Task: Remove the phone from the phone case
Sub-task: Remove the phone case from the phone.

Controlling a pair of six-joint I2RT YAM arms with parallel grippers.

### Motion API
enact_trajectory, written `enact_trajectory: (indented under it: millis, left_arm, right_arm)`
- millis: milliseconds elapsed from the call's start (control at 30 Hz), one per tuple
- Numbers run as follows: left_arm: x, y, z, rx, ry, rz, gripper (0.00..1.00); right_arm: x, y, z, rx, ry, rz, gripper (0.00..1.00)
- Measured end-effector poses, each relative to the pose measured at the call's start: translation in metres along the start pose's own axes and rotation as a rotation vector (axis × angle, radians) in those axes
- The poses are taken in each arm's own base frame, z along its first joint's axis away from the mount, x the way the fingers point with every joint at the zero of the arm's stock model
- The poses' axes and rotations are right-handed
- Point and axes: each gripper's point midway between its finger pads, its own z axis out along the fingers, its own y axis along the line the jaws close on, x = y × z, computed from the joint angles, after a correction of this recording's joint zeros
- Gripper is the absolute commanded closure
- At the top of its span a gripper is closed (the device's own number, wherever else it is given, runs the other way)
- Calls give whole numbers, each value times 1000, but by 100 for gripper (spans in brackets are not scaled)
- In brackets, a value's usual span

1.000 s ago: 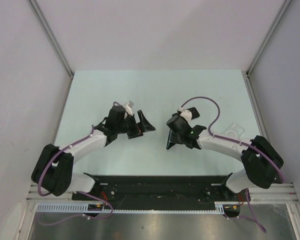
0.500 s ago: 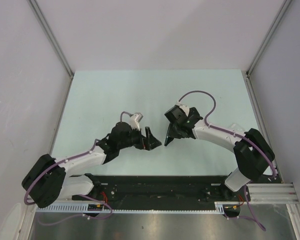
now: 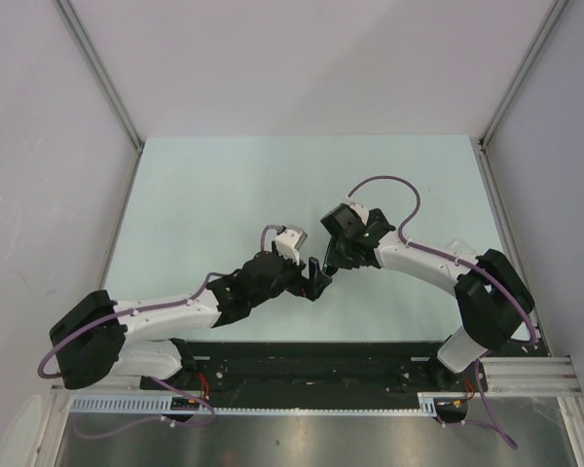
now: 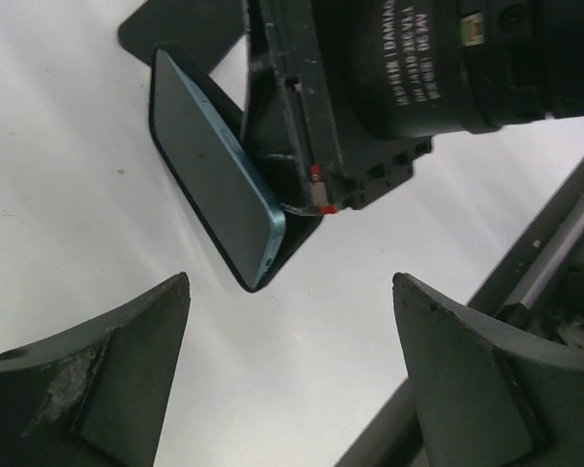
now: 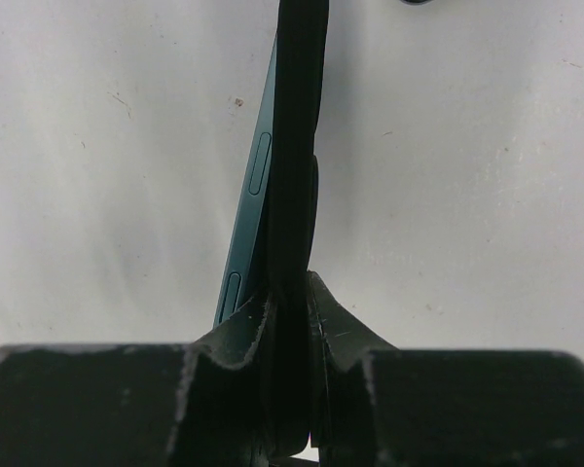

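My right gripper (image 5: 290,284) is shut on the black phone case (image 5: 297,117), which it holds edge-on above the table. The teal phone (image 5: 248,224) lies against the case's left side, its side buttons showing, and seems to stand off slightly from the case. In the left wrist view the phone (image 4: 214,185) tilts out of the right gripper (image 4: 302,165), dark screen facing me. My left gripper (image 4: 288,282) is open and empty, just short of the phone's lower corner. In the top view the left gripper (image 3: 316,277) sits right beside the right gripper (image 3: 333,261).
The pale green table (image 3: 224,195) is walled by grey panels on the left, back and right. A small clear plastic item (image 3: 457,248) lies by the right forearm. The black base rail (image 3: 311,360) runs along the near edge.
My left arm has swung right and slightly toward the near edge, bringing its open gripper up to the right gripper. The right gripper, holding the case and phone, has barely moved in the last half second.
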Motion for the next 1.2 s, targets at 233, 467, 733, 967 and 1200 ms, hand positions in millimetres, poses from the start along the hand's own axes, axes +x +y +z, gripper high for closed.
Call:
enact_trajectory:
  millis: [233, 467, 733, 967, 1200]
  left_arm:
    - [1, 17, 14, -77, -49, 51, 24]
    - [1, 27, 21, -117, -86, 78, 29]
    - [10, 27, 25, -134, -75, 92, 34]
    - [15, 26, 30, -173, -77, 117, 39]
    - [10, 32, 32, -226, -102, 115, 41]
  right_arm:
    - [0, 2, -1, -12, 10, 6, 100]
    - [0, 3, -1, -24, 18, 9, 100]
    - [1, 5, -2, -36, 27, 14, 100]
    - [-1, 5, -4, -41, 23, 15, 100]
    - [-7, 4, -6, -43, 5, 25, 100]
